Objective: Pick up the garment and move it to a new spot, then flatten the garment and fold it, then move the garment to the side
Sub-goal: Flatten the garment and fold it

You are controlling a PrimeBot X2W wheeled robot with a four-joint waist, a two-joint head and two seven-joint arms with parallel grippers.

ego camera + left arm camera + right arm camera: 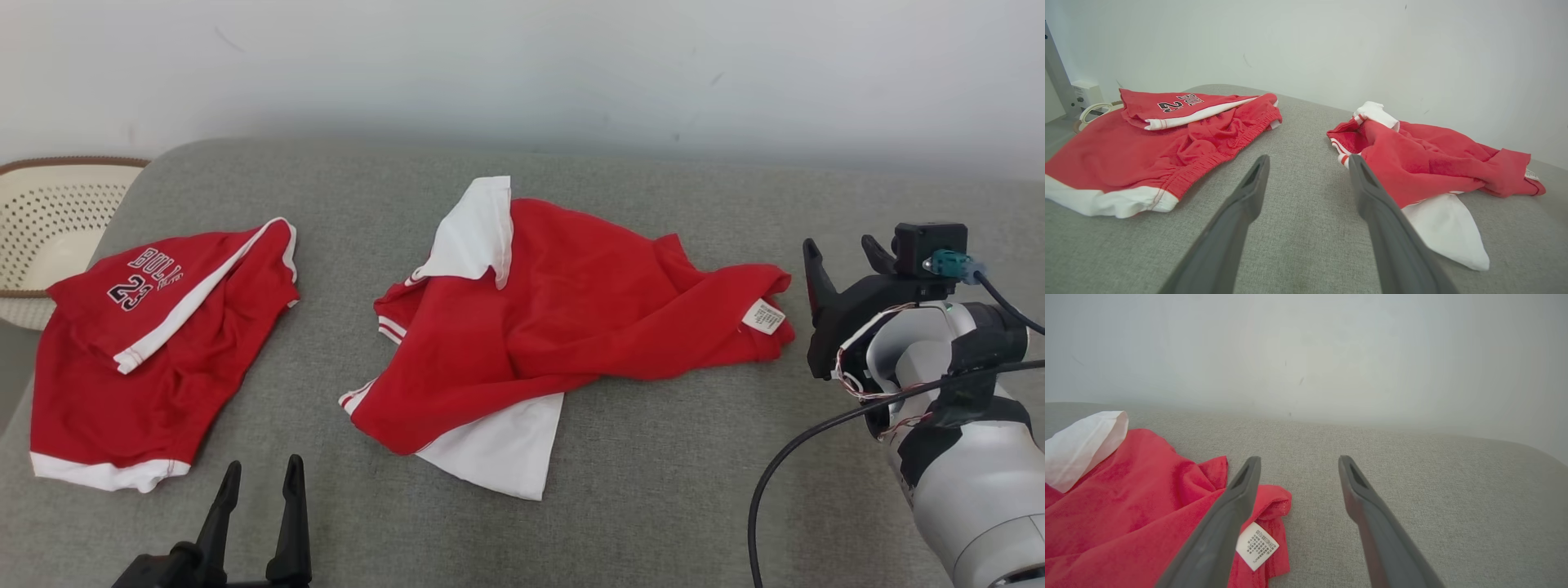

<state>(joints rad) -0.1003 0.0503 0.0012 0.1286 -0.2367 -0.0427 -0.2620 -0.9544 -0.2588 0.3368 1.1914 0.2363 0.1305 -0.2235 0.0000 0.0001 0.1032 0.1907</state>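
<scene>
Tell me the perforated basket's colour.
The basket is cream with a brown rim, best seen in the head view.

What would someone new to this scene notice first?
The crumpled red and white garment in the middle of the grey cushion draws the eye first. To its left lie red shorts printed with the number 23, beside a pale perforated basket. The right gripper stands open beside the garment's right end, near its white label, and the left gripper sits open at the near edge.
</scene>
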